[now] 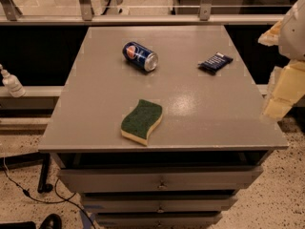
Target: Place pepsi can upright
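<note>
The pepsi can (139, 56) is dark blue with a red-white-blue logo and lies on its side at the back middle of the grey table top (95, 109), its silver end facing front right. My gripper (280, 99) hangs at the right edge of the view, beside the table's right edge. It is far to the right of the can and holds nothing that I can see.
A flat dark blue snack packet (215, 62) lies at the back right of the table. A green and yellow sponge (141, 121) lies near the front middle. Drawers (159, 180) sit under the top. A small white bottle (12, 83) stands on a ledge at left.
</note>
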Tool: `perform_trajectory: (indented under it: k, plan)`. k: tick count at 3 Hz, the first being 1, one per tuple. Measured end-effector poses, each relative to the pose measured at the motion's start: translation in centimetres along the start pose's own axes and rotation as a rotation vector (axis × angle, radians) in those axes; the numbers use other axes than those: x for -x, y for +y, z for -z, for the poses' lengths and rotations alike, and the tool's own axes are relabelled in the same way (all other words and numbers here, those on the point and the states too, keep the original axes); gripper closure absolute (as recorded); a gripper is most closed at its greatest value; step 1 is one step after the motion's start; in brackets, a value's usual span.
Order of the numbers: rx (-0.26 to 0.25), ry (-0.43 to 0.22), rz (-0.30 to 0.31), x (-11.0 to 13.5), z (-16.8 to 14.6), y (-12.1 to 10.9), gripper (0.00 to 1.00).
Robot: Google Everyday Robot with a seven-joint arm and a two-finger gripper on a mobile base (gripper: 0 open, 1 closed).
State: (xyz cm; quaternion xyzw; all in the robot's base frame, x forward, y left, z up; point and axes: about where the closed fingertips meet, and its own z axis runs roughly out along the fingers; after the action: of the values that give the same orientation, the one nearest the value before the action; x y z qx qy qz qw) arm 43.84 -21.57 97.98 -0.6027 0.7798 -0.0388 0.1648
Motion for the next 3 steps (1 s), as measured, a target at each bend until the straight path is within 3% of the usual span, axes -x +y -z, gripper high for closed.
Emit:
perform_trajectory:
  k: [2,3]
  plan:
    - [-0.002,-0.022,0.016,1.1,-0.4,-0.7,0.0]
    - [-0.001,-0.071,0.058,5.1,-3.0,-3.3,0.0]
